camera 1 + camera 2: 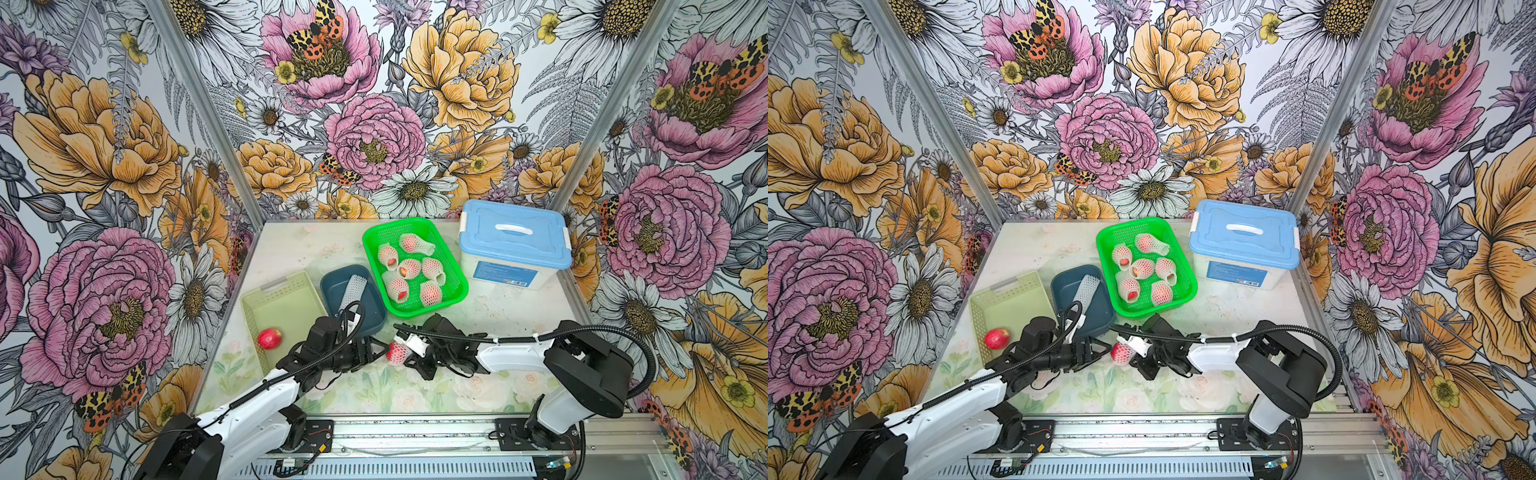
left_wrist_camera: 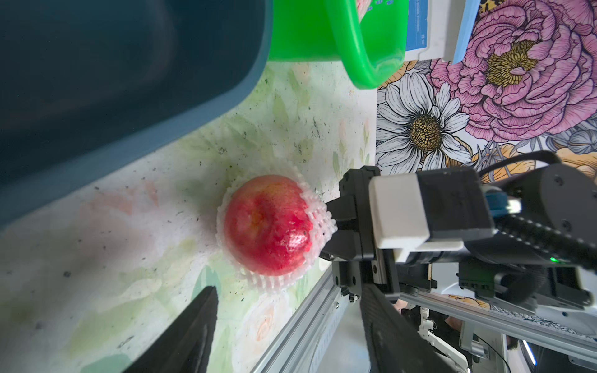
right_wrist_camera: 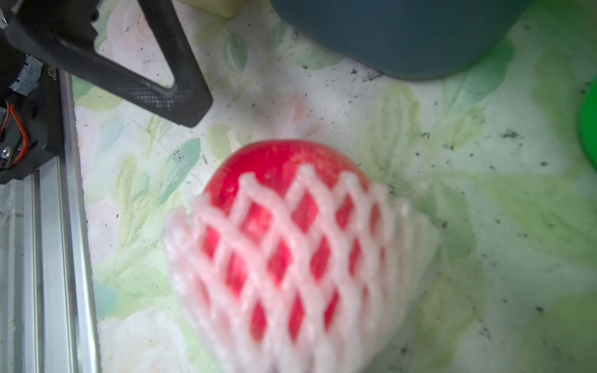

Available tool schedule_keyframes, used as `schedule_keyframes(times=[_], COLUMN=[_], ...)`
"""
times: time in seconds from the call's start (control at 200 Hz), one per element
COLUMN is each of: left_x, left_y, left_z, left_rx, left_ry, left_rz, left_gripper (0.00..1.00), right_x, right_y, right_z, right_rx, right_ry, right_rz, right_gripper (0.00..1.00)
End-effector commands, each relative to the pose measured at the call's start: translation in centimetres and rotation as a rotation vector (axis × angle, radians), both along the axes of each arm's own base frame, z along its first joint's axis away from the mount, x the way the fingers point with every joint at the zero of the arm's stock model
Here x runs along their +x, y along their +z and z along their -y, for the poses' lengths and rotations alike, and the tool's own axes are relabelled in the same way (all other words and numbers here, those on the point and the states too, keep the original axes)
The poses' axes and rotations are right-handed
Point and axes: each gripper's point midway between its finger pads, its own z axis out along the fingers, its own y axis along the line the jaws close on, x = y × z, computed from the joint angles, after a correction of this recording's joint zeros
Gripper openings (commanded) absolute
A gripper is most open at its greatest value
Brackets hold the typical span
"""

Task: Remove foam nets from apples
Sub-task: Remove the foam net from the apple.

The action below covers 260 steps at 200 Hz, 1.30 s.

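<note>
A red apple (image 1: 394, 353) (image 2: 268, 226) lies on the table in front, half out of its white foam net (image 2: 318, 222) (image 3: 290, 258). My right gripper (image 1: 409, 347) is shut on the net's bunched end; its fingers (image 2: 339, 222) pinch the mesh. Just to the apple's left my left gripper (image 1: 376, 347) (image 2: 289, 290) stands open, jaws wide, touching nothing; one of its fingers (image 3: 181, 97) shows in the right wrist view. Several netted apples (image 1: 409, 268) lie in the green basket (image 1: 395, 224). A bare apple (image 1: 269, 338) sits in the pale green basket (image 1: 291, 307).
A dark blue tub (image 1: 365, 311) holding an empty foam net (image 1: 353, 286) stands between the two baskets, just behind my left gripper. A white box with a blue lid (image 1: 515, 245) is at the back right. A metal rail (image 1: 415, 432) runs along the front edge.
</note>
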Motion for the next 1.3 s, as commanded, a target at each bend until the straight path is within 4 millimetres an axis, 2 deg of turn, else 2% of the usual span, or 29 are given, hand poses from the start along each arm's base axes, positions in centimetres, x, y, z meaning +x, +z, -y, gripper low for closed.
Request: schedule_keyframes(times=[0.0, 0.46, 0.676, 0.961, 1.296], left_x=[0.6, 2.1, 2.7, 2.5, 1.9], left_y=[-0.4, -1.5, -1.1, -0.4, -1.6], left_z=[0.0, 0.7, 1.7, 2.6, 2.9], left_rx=[-0.003, -0.004, -0.031, -0.05, -0.045], left_ry=[0.023, 0.0, -0.025, -0.064, -0.076], left_rz=[0.024, 0.022, 0.043, 0.065, 0.035], left_gripper=[0.65, 0.58, 0.55, 0.56, 0.55], right_x=[0.0, -0.1, 0.0, 0.3, 0.4], right_y=[-0.5, -0.3, -0.4, -0.5, -0.4], right_z=[0.2, 0.0, 0.0, -0.2, -0.3], right_rx=[0.009, 0.033, 0.032, 0.029, 0.03], right_ry=[-0.023, -0.024, -0.024, -0.029, -0.025], right_rz=[-0.016, -0.011, -0.011, -0.004, -0.004], right_gripper=[0.0, 0.0, 0.0, 0.0, 0.0])
